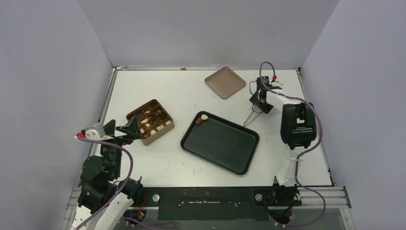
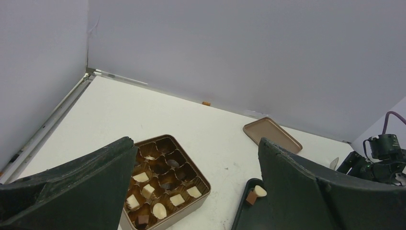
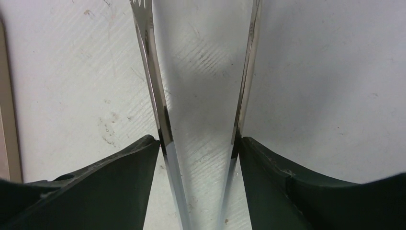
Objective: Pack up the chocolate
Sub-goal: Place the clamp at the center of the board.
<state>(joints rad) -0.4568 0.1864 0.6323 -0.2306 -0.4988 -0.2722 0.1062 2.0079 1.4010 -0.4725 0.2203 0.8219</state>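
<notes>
Several dark and cream pieces of chocolate [image 1: 152, 122] sit in the cups of a square gold-brown tin [image 1: 162, 135] left of centre. Two more, one cream [image 1: 204, 116] and one brown [image 1: 198, 121], lie in the far left corner of a black tray [image 1: 225, 143]. My left gripper [image 1: 122, 128] stands open beside the tin's left corner; in the left wrist view the tin [image 2: 201, 177] shows between its fingers, with the cream piece [image 2: 260, 190] to the right. My right gripper [image 1: 261, 100] is shut on metal tongs [image 3: 152, 72], whose spread tips [image 1: 247, 122] point down at the table just right of the tray.
A flat brown lid [image 1: 225, 82] lies upside down at the back of the table, left of the right gripper. Grey walls close in the table on three sides. The edge of the lid [image 3: 5, 110] shows at the left of the right wrist view.
</notes>
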